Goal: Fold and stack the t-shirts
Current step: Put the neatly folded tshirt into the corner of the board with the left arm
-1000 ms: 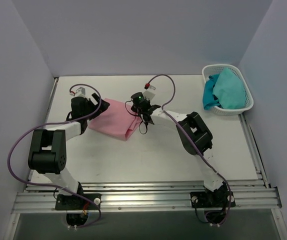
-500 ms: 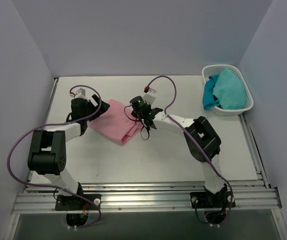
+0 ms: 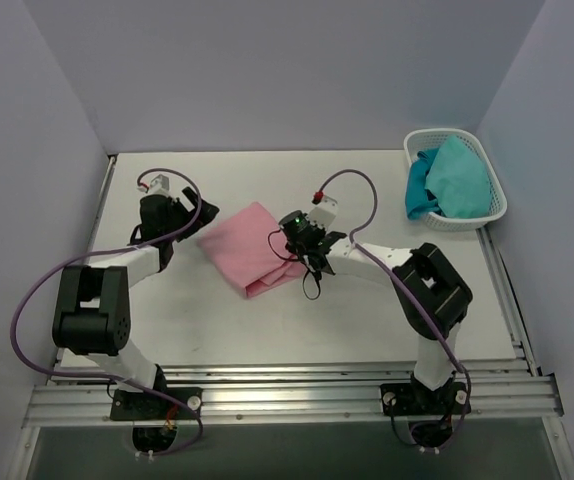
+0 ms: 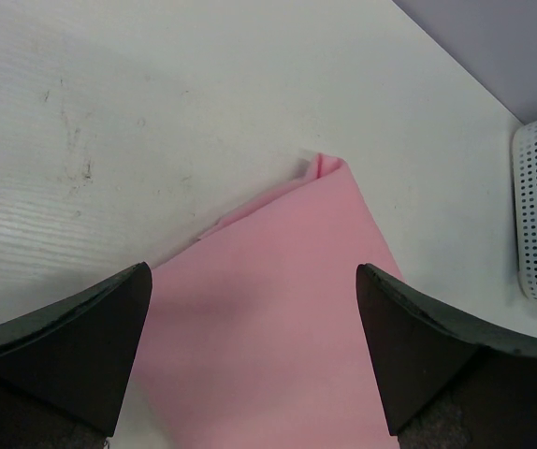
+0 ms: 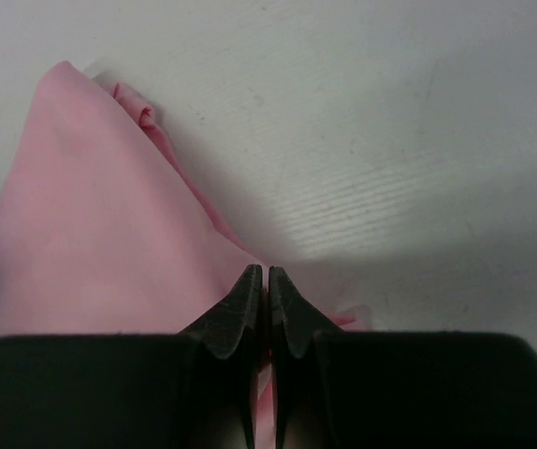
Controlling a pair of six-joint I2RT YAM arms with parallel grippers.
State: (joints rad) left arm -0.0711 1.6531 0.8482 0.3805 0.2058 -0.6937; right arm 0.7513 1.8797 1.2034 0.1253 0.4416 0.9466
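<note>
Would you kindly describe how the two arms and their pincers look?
The left arm and right arm are alike: white tubular links between chunky black joints, with a purple cable looping along each to a white plug at the wrist. A green light glows on the right wrist. The left pincer and right pincer each have two black wedge-shaped fingers tapering to tips.

Bare tabletop [image 3: 297,320] is stretching open along the near side. The pink t-shirt [image 3: 252,250] is lying between the left gripper [image 3: 200,213] and right gripper [image 3: 289,248], and the white basket [image 3: 459,227] is crowding the far right corner.
</note>
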